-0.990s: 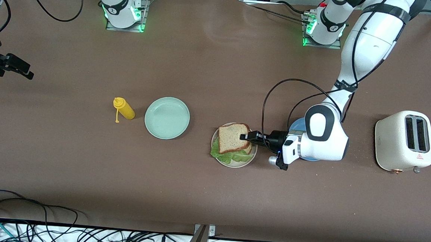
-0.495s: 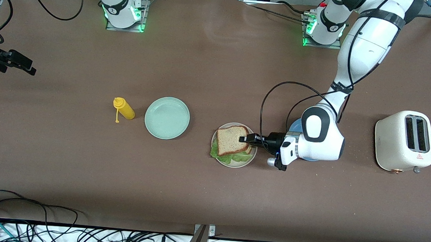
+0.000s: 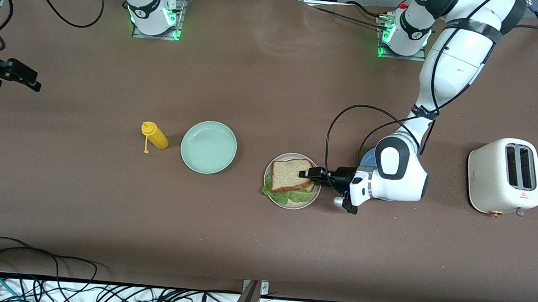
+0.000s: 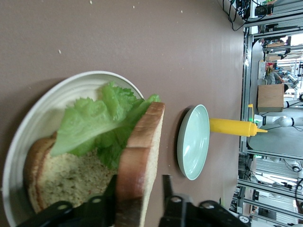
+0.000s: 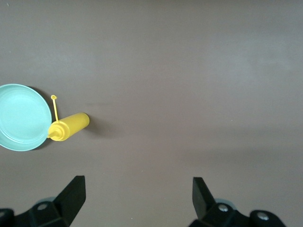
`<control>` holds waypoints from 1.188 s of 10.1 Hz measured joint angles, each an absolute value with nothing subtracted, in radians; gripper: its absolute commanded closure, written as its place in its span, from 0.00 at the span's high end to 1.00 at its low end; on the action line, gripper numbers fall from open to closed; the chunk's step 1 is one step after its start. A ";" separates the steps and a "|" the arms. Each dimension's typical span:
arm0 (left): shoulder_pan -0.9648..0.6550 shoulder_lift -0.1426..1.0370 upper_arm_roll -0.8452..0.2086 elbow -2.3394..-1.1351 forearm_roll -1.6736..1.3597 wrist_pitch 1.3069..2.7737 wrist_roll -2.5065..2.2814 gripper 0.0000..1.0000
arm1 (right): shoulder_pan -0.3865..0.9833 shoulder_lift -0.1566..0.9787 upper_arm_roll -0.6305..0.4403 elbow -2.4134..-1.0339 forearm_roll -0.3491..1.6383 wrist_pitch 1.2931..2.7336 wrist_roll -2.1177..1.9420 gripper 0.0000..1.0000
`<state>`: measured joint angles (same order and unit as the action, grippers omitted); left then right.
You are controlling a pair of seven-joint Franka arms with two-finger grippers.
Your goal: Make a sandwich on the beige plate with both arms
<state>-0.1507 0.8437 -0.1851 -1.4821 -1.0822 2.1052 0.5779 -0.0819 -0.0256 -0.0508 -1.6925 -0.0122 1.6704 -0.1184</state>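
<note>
The round pale beige plate [image 3: 314,196] sat nearest the front camera, near the middle of the brown table [image 3: 244,243]. On it lay the sandwich [image 3: 290,176]: a ruffled green lettuce leaf [image 3: 288,197] spilling out from under a square tan top bread slice [image 3: 289,174], with a second slice [image 4: 61,177] beneath, seen in the left wrist view. The left gripper [image 3: 308,173] reached in low from the left arm's end of the table, black fingers [image 4: 167,189] bracketing the crust edge of the top slice; a small gap showed between one finger and the crust, so the jaws stood partly spread, not pinching. A round blue plate [image 3: 366,156] showed partly under the left arm. The white two-slot toaster [image 3: 504,176] stood toward the left arm's end. The round mint-green plate [image 3: 208,147] and the yellow squeeze bottle [image 3: 155,135] lay toward the right arm's end. The right gripper [image 3: 16,77] waited over the table's edge at the right arm's end, fingers [image 5: 71,196] spread wide, empty.
</note>
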 measured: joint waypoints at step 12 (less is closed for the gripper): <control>-0.148 0.832 -0.117 -1.389 -0.958 2.121 0.502 1.00 | -0.075 -0.019 -0.061 -1.624 -0.033 1.615 -0.120 1.00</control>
